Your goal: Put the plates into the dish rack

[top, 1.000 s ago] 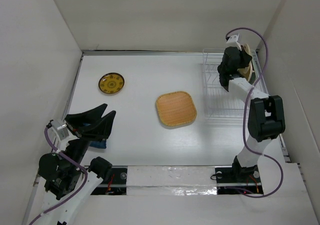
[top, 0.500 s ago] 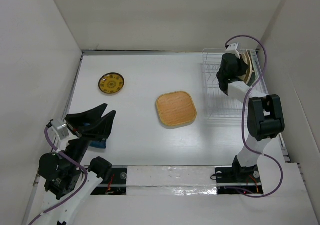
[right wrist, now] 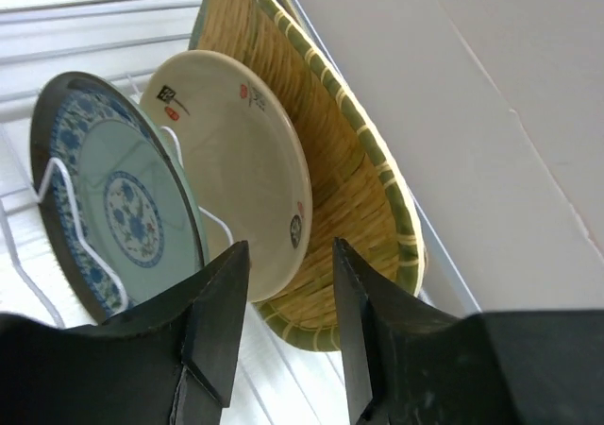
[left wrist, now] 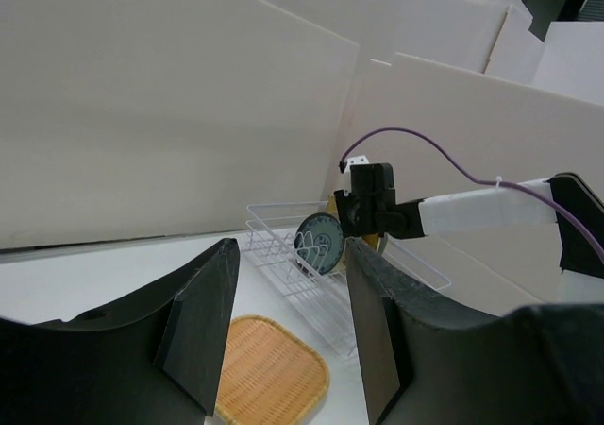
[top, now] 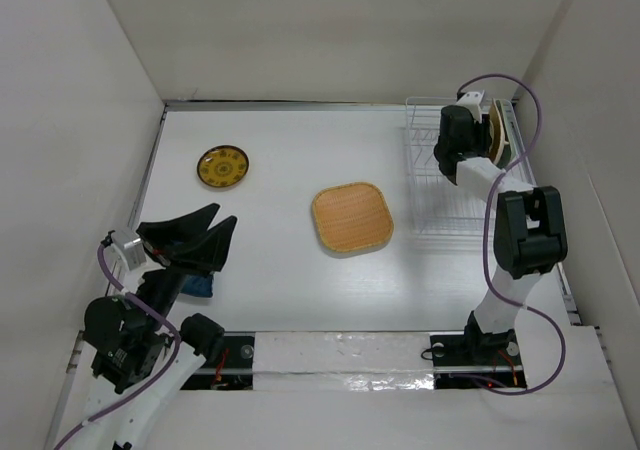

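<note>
At the dish rack far end, right gripper is parted, gripping nothing; cream plate, teal plate and woven plate stand slotted. Left gripper is part open, empty. Tan square plate lies flat mid-table: probably light and stiff, pinch its raised rim.

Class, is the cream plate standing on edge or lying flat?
On edge: the cream plate stands between teal plate and woven plate.
</note>
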You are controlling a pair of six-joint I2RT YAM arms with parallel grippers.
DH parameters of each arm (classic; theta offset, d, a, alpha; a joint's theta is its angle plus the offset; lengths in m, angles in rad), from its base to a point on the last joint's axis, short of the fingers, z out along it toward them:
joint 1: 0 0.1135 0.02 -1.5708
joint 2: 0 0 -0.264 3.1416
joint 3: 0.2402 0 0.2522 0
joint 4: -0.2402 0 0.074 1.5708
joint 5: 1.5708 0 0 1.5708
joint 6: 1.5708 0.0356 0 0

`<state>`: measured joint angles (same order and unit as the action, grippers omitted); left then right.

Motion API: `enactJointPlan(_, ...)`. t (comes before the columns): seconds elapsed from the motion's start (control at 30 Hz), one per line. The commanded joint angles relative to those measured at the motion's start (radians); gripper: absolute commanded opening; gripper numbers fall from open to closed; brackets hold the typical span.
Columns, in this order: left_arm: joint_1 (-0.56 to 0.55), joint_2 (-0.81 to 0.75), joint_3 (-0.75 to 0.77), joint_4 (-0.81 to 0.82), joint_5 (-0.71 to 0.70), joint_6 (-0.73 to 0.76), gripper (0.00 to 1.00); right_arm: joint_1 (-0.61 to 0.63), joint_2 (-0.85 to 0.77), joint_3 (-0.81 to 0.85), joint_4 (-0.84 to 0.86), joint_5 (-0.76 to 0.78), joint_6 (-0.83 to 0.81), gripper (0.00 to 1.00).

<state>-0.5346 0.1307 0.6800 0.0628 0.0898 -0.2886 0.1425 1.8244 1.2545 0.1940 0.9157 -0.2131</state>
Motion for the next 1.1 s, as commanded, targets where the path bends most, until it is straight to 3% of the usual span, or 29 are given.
enactJointPlan(0.0, 0.005, 0.027, -0.004, 0.043, -0.010, 0.006, 0.46, -0.007, -0.082, 0.048, -0.019, -0.006, 0.130, 0.47)
enactJointPlan(0.17, 0.005, 0.058, -0.005, 0.037, -0.022, 0.014, 0.46, 0.014, -0.229, 0.053, -0.062, -0.124, 0.257, 0.47)
enactJointPlan(0.23, 0.005, 0.069, -0.002, 0.032, -0.033, 0.020, 0.45, 0.052, -0.313, 0.043, -0.071, -0.216, 0.300, 0.41)
enactJointPlan(0.27, 0.005, 0.072, -0.002, 0.028, -0.047, 0.023, 0.42, 0.072, -0.333, 0.040, -0.076, -0.315, 0.346, 0.32)
enactJointPlan(0.3, 0.005, 0.076, 0.000, 0.026, -0.054, 0.025, 0.39, 0.100, -0.359, 0.031, -0.077, -0.361, 0.366, 0.05)
enactJointPlan(0.33, 0.005, 0.078, -0.002, 0.026, -0.064, 0.026, 0.34, 0.164, -0.364, 0.025, -0.071, -0.411, 0.379, 0.00)
enactJointPlan(0.37, 0.005, 0.078, -0.003, 0.026, -0.082, 0.031, 0.18, 0.240, -0.356, 0.022, -0.064, -0.520, 0.409, 0.00)
enactJointPlan(0.47, 0.005, 0.079, -0.008, 0.028, -0.148, 0.035, 0.00, 0.394, -0.289, 0.039, -0.053, -0.657, 0.469, 0.00)
enactJointPlan(0.77, 0.005, 0.070, -0.026, 0.020, -0.330, 0.051, 0.00, 0.750, 0.056, 0.205, -0.001, -0.961, 0.667, 0.04)
enactJointPlan(0.83, 0.005, 0.066, -0.031, 0.019, -0.358, 0.054, 0.00, 0.818, 0.134, 0.247, 0.027, -1.001, 0.696, 0.12)
enactJointPlan(0.93, 0.005, 0.063, -0.036, 0.017, -0.404, 0.055, 0.07, 0.868, 0.283, 0.345, 0.039, -1.069, 0.759, 0.16)
enactJointPlan(0.97, 0.005, 0.064, -0.037, 0.017, -0.421, 0.057, 0.12, 0.879, 0.312, 0.362, 0.051, -1.078, 0.777, 0.20)
enactJointPlan(1.0, 0.005, 0.064, -0.039, 0.017, -0.429, 0.055, 0.15, 0.888, 0.344, 0.384, 0.059, -1.103, 0.809, 0.31)
enactJointPlan(1.07, 0.005, 0.067, -0.043, 0.019, -0.441, 0.055, 0.20, 0.916, 0.427, 0.445, 0.064, -1.121, 0.842, 0.39)
